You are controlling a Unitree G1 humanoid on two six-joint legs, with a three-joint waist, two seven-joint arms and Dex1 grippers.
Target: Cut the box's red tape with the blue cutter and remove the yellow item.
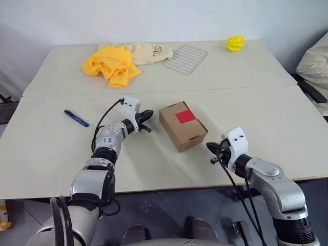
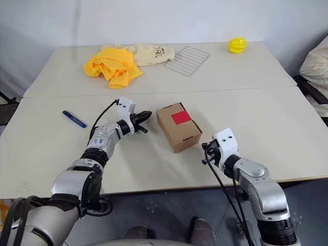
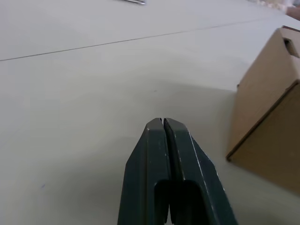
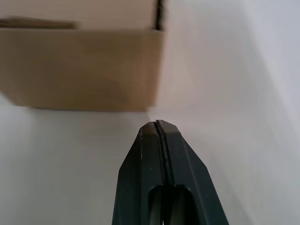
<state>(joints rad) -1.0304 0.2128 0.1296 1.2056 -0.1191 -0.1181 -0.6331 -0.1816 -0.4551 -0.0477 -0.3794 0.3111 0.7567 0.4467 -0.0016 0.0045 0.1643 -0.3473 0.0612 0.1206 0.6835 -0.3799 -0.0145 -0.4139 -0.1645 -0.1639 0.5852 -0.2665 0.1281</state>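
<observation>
Black fingers of my left gripper [image 3: 162, 123] were pressed together, empty, near the small brown cardboard box [image 1: 183, 125]; my right gripper [image 4: 156, 124] likewise, beside its other end. Head views added the red tape patch [image 1: 185, 116] and slim blue cutter [image 1: 76, 118] lying well apart leftward; wrist views cropped the box.

Lab-like test room, plain white tables [image 1: 266, 118], bare white wall [image 1: 154, 20]

No legible text, label, brand, number or sign anywhere; the cream cloth [image 1: 149, 53] at upper centre of the frame carries a small dark printed mark, too small to read.
</observation>
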